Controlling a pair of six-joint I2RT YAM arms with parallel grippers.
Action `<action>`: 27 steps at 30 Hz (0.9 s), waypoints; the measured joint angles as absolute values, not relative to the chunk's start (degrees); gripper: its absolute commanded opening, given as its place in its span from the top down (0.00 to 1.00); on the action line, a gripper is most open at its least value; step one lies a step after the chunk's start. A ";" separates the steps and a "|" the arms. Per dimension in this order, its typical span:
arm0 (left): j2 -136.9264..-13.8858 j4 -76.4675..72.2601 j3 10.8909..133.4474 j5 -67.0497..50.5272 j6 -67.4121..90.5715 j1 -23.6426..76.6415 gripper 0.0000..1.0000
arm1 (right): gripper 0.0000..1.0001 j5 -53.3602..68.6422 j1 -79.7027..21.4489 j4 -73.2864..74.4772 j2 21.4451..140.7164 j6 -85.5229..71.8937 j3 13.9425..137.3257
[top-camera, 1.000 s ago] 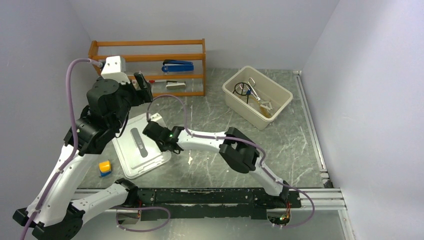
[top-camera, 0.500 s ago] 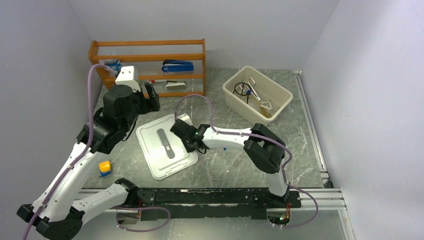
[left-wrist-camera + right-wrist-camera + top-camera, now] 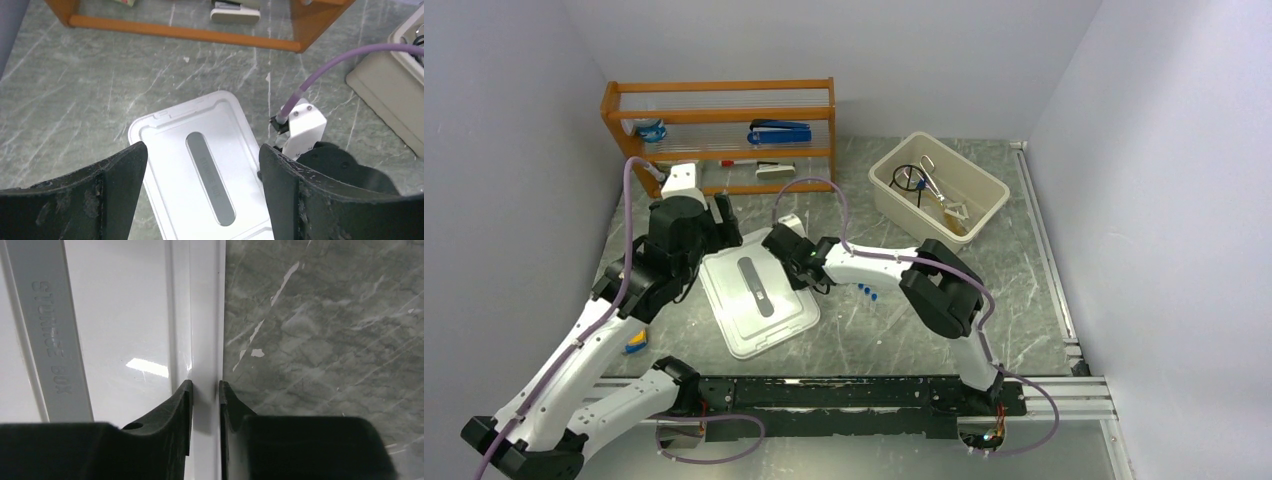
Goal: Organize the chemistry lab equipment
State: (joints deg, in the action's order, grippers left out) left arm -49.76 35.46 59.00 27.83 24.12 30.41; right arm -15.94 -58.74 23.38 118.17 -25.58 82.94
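The right end effector seems clamped on the long edge of the white lid (the left end effector hangs spread above it); the bin lies well off rightward.

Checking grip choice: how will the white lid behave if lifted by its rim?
Probably light: the lid is a thin, shallow moulded sheet. Pinched at one rim by the right gripper, it may droop or swing. Its glossy face looks slippery.

Open tabletop lies right of the white lid; blue-capped tubes just right of the lid and the right arm above them narrow it, orange shelf behind the lid
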 measured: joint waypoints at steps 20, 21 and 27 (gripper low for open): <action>-52.34 37.71 44.10 23.55 39.09 30.28 0.03 | 1.00 -11.77 -51.40 20.32 108.22 -23.18 76.82; -52.66 37.56 44.07 23.00 39.29 30.17 0.03 | 1.00 -11.22 -50.96 19.88 107.13 -23.09 76.29; -54.59 36.12 44.05 17.37 39.94 27.40 0.03 | 1.00 -6.46 -48.05 16.27 102.59 -21.93 72.36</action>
